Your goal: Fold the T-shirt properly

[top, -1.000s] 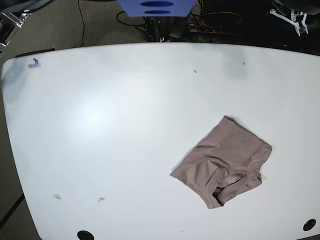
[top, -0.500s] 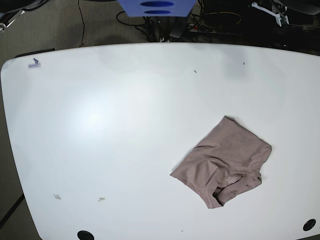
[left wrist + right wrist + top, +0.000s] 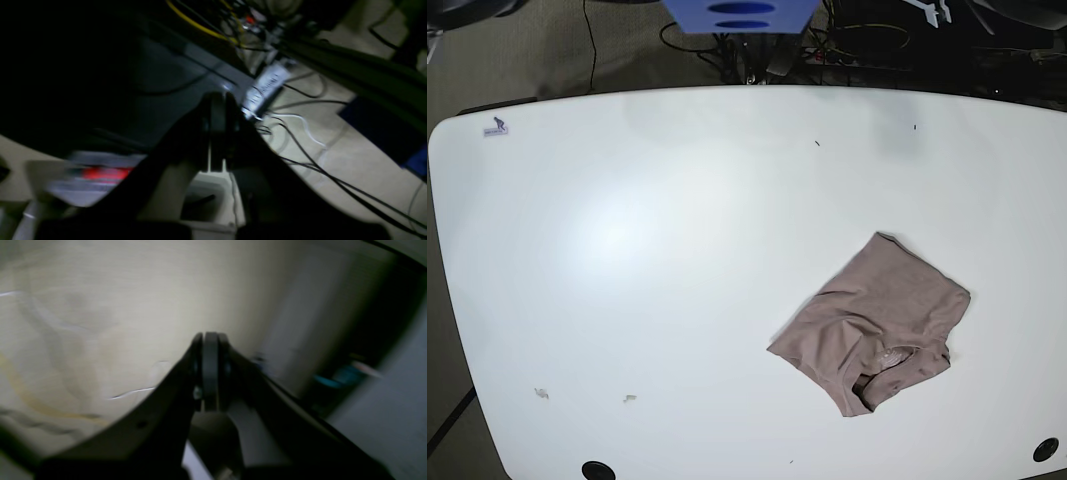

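Observation:
The T-shirt (image 3: pixel 872 325) lies folded into a small, slightly wrinkled mauve-brown packet on the right front part of the white table (image 3: pixel 627 230). Nothing touches it. In the left wrist view my left gripper (image 3: pixel 218 100) is shut and empty, pointing at cables and a power strip on the floor. My right gripper (image 3: pixel 210 340) is also shut and empty, facing a pale blurred surface. Both wrist views are blurred, and neither shows the T-shirt. In the base view only parts of both arms show at the top corners.
A blue object (image 3: pixel 739 14) hangs over the table's far edge, with cables on the floor behind it. Small scraps (image 3: pixel 541 393) lie near the front left. A sticker (image 3: pixel 496 127) marks the far left corner. Black grommets (image 3: pixel 597 469) sit at the front edge.
Both arms have drawn further up and out of the base view at the top corners. The T-shirt has not moved.

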Tool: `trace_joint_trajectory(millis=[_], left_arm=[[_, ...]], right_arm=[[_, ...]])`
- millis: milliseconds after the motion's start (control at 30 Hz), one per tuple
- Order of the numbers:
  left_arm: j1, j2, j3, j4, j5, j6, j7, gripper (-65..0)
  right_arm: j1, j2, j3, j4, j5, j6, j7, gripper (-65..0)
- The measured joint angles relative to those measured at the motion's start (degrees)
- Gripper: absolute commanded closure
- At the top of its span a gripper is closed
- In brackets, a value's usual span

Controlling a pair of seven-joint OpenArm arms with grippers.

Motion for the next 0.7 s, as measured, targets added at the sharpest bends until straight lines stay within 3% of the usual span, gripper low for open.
trace_joint_trajectory(millis=[300,433,700], left_arm=[[0.0,-0.2,0.0,-11.4,6.8,0.2,-9.2,-0.1],[0.0,-0.9,0.0,-16.5,10.4,0.5,-10.8,-0.1],[-0.3,-5.4,0.1,-29.7,15.9,9.2,-17.0,-0.1]], right_arm=[[-1.8,-2.0,0.3,-6.9,-0.4,-0.7,2.2,0.0],[-1.3,-2.1,-0.1,-12.0,-0.2,-0.7,3.2,0.0],[-1.0,-2.1,-2.5,-22.6,-2.0,-1.5,2.7,0.0]])
